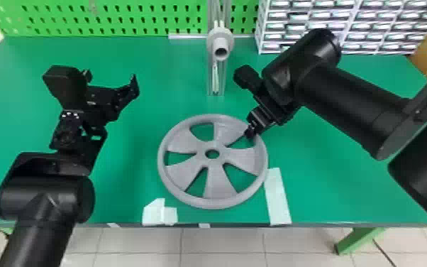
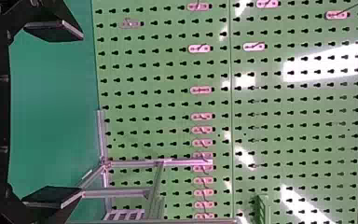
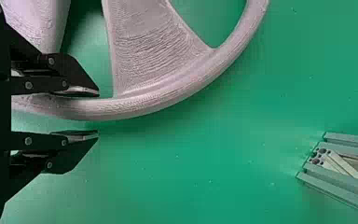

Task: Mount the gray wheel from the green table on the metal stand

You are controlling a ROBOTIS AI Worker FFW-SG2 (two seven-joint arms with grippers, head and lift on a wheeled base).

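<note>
Right gripper [image 1: 250, 132] is kinda half open around the gray wheel [image 1: 220, 183]'s rim, unclamped; left gripper [image 1: 111, 78]'s wide open, empty.

The gray wheel [image 1: 217, 183], five-spoked with a round center hole, is being supported flat by the green table [image 1: 330, 177]. Beyond it, a gray tubular hub [image 1: 220, 43] is being carried by the upright metal stand [image 1: 209, 76].

My two fingers [image 2: 58, 29] stand apart before the green table [image 2: 51, 112]; beyond, metal bars [image 2: 184, 162] cross the green pegboard [image 2: 144, 56].
</note>
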